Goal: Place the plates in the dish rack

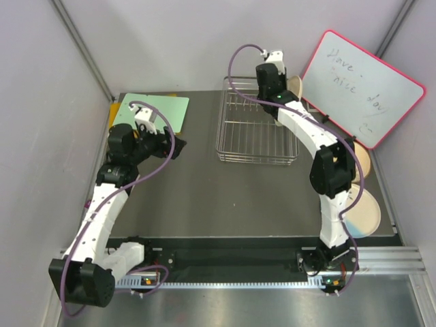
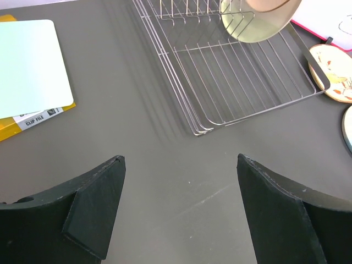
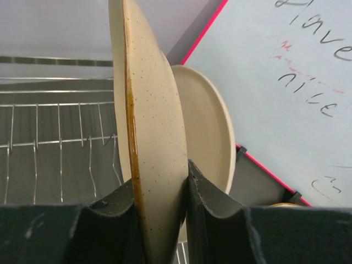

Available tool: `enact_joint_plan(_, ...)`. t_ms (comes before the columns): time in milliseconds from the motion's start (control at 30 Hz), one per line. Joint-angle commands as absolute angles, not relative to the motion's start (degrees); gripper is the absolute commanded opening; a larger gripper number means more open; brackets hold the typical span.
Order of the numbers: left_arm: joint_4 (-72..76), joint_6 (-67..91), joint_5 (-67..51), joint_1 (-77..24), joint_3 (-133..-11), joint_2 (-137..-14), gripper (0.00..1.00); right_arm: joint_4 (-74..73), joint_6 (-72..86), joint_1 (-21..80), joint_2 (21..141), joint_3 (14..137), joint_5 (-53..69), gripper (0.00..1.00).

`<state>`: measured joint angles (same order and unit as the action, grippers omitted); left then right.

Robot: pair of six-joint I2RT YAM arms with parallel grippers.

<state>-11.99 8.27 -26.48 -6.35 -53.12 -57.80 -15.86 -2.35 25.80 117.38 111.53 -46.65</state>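
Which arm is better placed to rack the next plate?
Right. The right tool grips a speckled plate on edge above the dish rack; the left tool hangs open, empty, nearer the clip file.

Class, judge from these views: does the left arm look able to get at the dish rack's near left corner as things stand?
Probably yes. The open left gripper faces the dish rack across bare table. The right gripper, shut on a plate, is at the rack's far right, clear of that corner.
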Motion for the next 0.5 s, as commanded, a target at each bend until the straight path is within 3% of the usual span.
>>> enact_joint_plan(0, -8.8, 8.9, -27.5, -6.1, -52.9, -58.1, 0.86, -10.4, -0.4, 24.3, 117.7, 114.7, -47.4, 0.00)
enact_joint_plan(467, -8.2, 9.3, -28.0, -6.0, -53.9, -60.7, 0.86, -11.8, 3.1, 22.4, 121.8, 112.7, -44.3, 0.00)
